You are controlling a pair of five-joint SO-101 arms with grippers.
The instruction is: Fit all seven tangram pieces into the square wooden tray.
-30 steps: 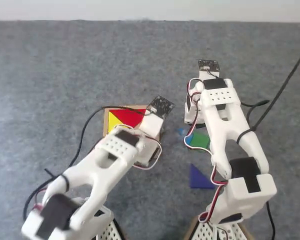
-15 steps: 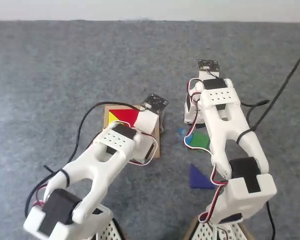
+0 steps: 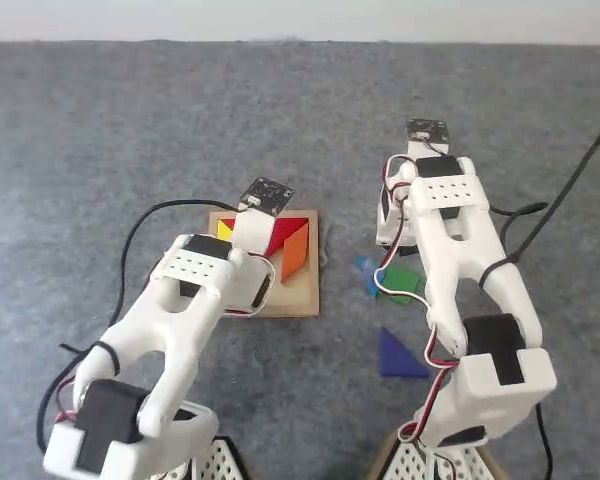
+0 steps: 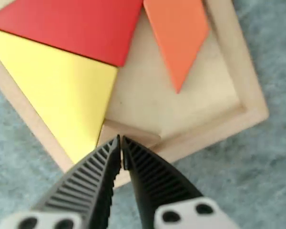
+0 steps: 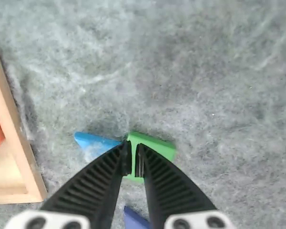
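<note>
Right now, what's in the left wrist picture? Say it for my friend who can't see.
A square wooden tray on grey carpet holds a red triangle, a yellow triangle and an orange piece, with bare wood between them. The left arm's black jaws are shut, their tips over the tray's edge beside the yellow triangle.

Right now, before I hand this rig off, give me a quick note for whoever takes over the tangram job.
Left gripper: shut, holding nothing, over a corner of the wooden tray, next to the yellow piece.
Right gripper: shut, tips over the green piece on the grey mat.
Done: the red piece, yellow piece and orange piece lie in the tray.
Left: the green piece, the light blue piece beside it and the dark blue triangle lie on the mat outside the tray. I cannot make out a seventh piece.
</note>
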